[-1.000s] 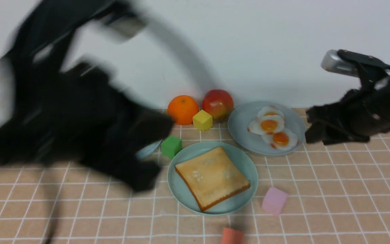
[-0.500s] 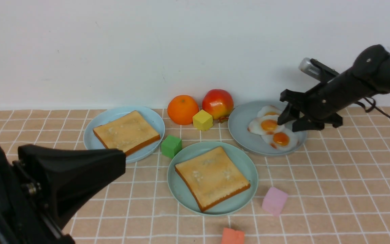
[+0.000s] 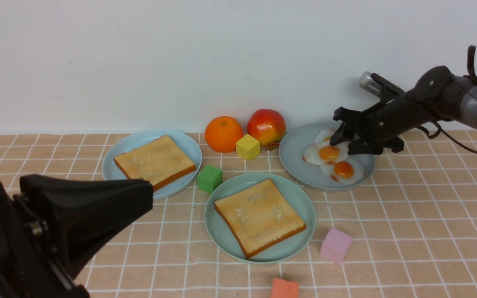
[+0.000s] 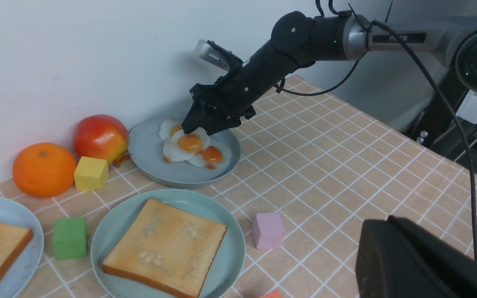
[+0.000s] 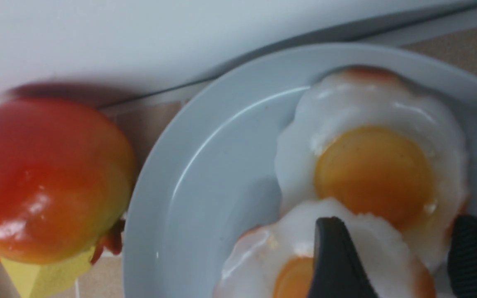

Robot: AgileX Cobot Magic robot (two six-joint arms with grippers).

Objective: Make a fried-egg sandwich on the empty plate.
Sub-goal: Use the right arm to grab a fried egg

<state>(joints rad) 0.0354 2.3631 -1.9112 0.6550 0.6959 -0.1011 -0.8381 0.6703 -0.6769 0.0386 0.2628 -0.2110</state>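
Three fried eggs (image 3: 343, 169) overlap on the grey-blue plate (image 3: 292, 159). The right gripper (image 3: 344, 145), fingers parted, straddles the middle fried egg (image 3: 328, 153) there, so a pinch could drag its neighbours along.

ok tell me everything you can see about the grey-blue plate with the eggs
The grey-blue plate is round, matte like plastic, with a shallow rim. It sits flat on the tiled tabletop near the wall, right of the apple and behind the mint-green plate. Three overlapping fried eggs lie across its middle. The open right claw hangs over the eggs.
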